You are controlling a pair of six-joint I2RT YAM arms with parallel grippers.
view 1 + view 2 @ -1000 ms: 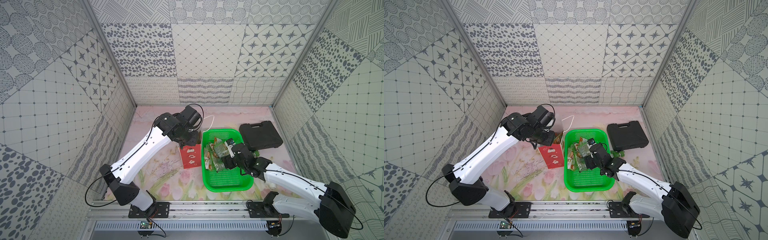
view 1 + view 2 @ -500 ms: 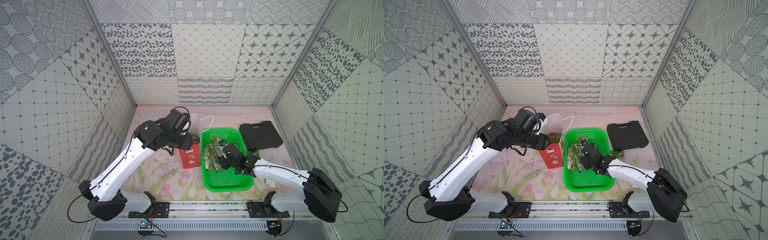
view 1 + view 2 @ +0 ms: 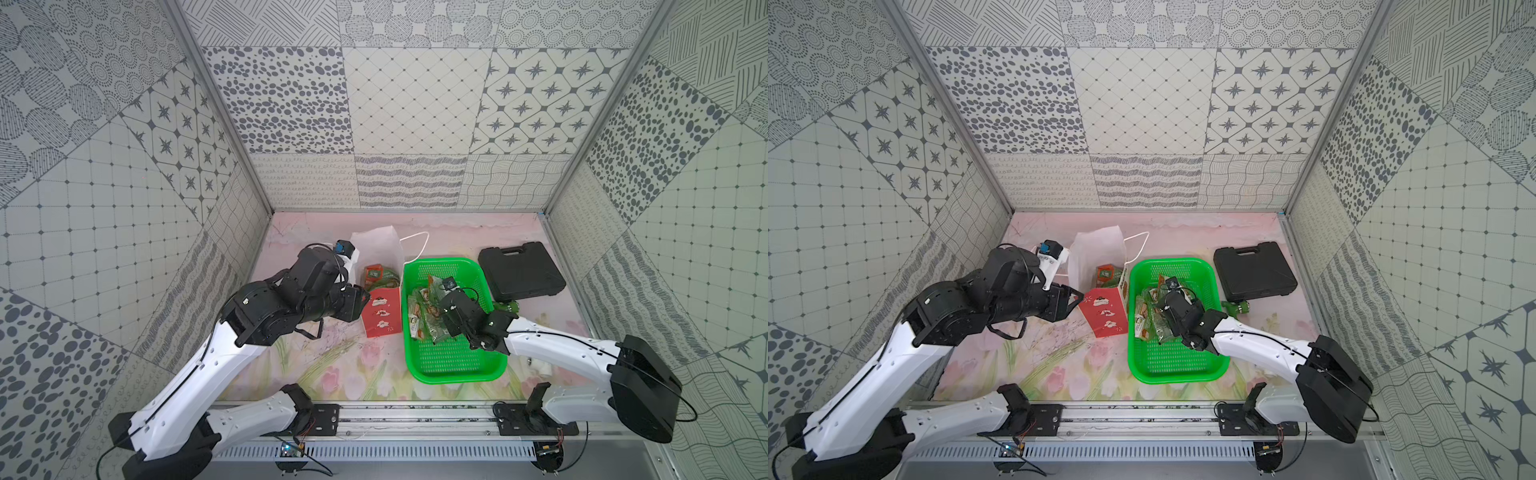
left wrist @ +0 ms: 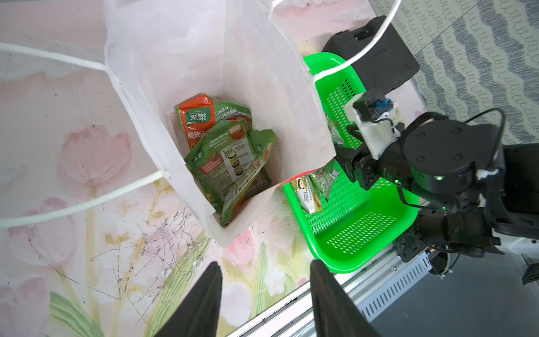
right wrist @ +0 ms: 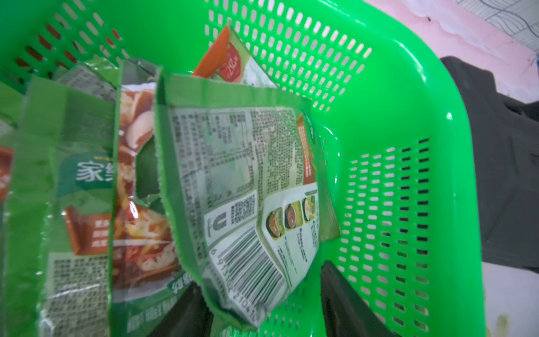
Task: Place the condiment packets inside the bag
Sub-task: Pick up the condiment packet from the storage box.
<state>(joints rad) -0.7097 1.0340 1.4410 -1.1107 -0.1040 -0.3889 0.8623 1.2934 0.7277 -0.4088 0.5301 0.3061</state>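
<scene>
Left end effector [image 3: 360, 298] [image 3: 1074, 297], both top views: a second ago it hung over the bag mouth. Now it is pulled back to the bag's left flank, level with the red lower part, jaws parted, nothing between them. Bag [image 3: 376, 249] [image 3: 1096, 253] stands on the bench [image 3: 332, 365], mouth now uncovered. Bagged packets [image 3: 379, 276] [image 3: 1109, 274] show at its bottom. Basket [image 3: 457, 376] [image 3: 1179, 376] sits hard against the bag's right side; touching or not, cannot tell. Right end effector [image 3: 441, 328] [image 3: 1162, 330] has slid further left inside the basket, onto the loose packets [image 3: 422, 316] [image 3: 1146, 316] piled along its left wall. Black case [image 3: 519, 270] [image 3: 1254, 270] lies behind the basket's right corner, unmoved.

Left wrist: left end effector [image 4: 264, 262] released, two black fingers [image 4: 204, 300] apart, only bench between. Ahead is the bag [image 4: 256, 73] interior, with several green-orange bagged packets [image 4: 227, 157] overlapping at the bottom. Right end effector [image 4: 345, 167] reaches low into the basket [image 4: 379, 233] beside the loose packets [image 4: 309, 189].

Right wrist: right end effector [image 5: 259, 274] spread, fingers [image 5: 344, 291] either side of the barcode packet [image 5: 239, 204], whose lower corner sits between them. One finger is at the packet's edge, the other clear of it, so not clamped. More loose packets [image 5: 87, 189] overlap beside it. Basket [image 5: 408, 87] wall is close behind, black case [image 5: 510, 146] outside.
</scene>
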